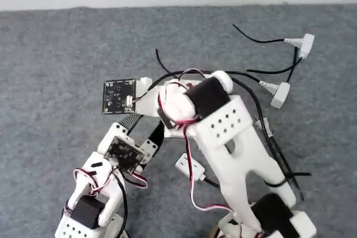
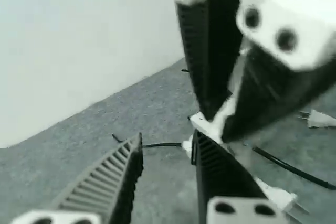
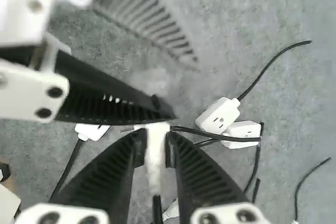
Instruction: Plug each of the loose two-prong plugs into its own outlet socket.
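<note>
1. High view. The right arm (image 1: pixel 240 149) lies stretched to the middle of the grey worktop (image 1: pixel 56 54). The left arm (image 1: pixel 89 204) angles in to meet its far end. A far outlet socket (image 1: pixel 305 42) and a near outlet socket (image 1: pixel 280 94), both on black leads, lie beyond the right arm and well apart from it. A slotted white block (image 1: pixel 187 165), probably a third socket, lies just beside the right arm.

2. Left wrist view. The left tool (image 2: pixel 167 142) is spread with nothing between its fingers. The right tool (image 2: pixel 215 121) comes in from above and pinches the held plug (image 2: pixel 203 124). One of the spread left fingers is beside the right tool's tip, probably to steady or take over the plug. A pronged plug (image 2: pixel 320 119) and a second pronged plug (image 2: pixel 278 198) lie loose on the worktop beyond the right tool.

3. Right wrist view. The right tool is pressed together on the held plug, which stands lengthwise between the fingers, a grip that suits pushing it straight in. A slotted socket (image 3: pixel 220 115) lies near the right tool, and a white connector (image 3: pixel 242 129) touches it. The held plug is not yet in any socket.
</note>
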Action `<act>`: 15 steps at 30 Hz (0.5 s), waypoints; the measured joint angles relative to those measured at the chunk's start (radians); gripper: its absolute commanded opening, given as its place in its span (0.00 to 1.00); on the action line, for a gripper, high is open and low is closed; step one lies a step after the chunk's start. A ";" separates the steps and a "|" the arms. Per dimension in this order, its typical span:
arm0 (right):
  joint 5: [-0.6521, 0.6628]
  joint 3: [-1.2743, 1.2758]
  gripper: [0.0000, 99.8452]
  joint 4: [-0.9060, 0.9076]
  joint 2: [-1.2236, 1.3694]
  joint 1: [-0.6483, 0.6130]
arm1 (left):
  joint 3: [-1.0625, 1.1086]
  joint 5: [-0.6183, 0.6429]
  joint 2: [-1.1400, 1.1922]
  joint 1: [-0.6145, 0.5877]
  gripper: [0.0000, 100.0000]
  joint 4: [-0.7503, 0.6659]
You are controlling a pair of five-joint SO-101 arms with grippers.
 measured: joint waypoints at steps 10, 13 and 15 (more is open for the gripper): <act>-0.011 0.034 0.01 0.000 -0.026 -0.009 | 0.011 0.000 0.011 0.029 0.17 0.002; -0.015 0.063 0.01 0.000 -0.028 -0.005 | 0.011 -0.002 0.011 0.028 0.17 0.002; -0.015 0.075 0.01 0.000 -0.028 0.020 | 0.011 -0.003 0.011 -0.015 0.17 0.002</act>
